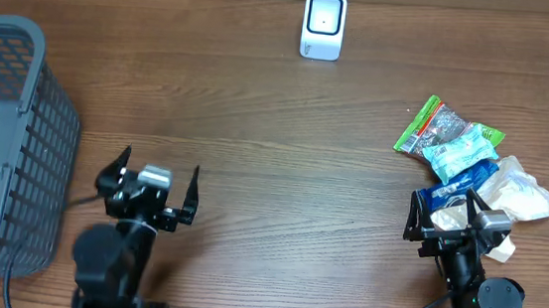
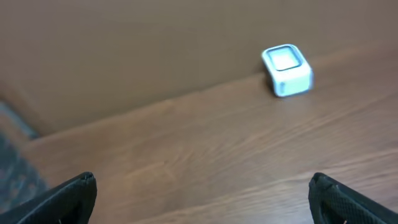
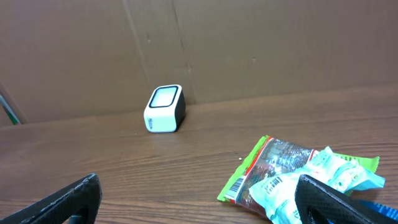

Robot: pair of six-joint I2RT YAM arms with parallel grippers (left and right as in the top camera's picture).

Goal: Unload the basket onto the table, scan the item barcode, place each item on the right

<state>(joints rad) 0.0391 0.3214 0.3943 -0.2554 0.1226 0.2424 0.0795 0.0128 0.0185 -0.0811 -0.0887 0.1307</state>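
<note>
On a wood-grain table [image 1: 277, 124] against brown cardboard wall [image 3: 249, 43], white scanner [image 1: 323, 26], grey basket [image 1: 6, 31], snack packets [image 1: 450, 139], left tool [image 1: 159, 169] and right tool [image 1: 442, 197] wide open, empty

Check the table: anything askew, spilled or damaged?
Nothing spilled or damaged. The scanner stands upright at the far edge, the basket at the left. Only oddity: the packets at the right lie in a loose overlapping heap, the green bag partly under the pale blue packet.

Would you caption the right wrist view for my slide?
Open jaws frame a white scanner and snack packets on a wooden table.
</note>
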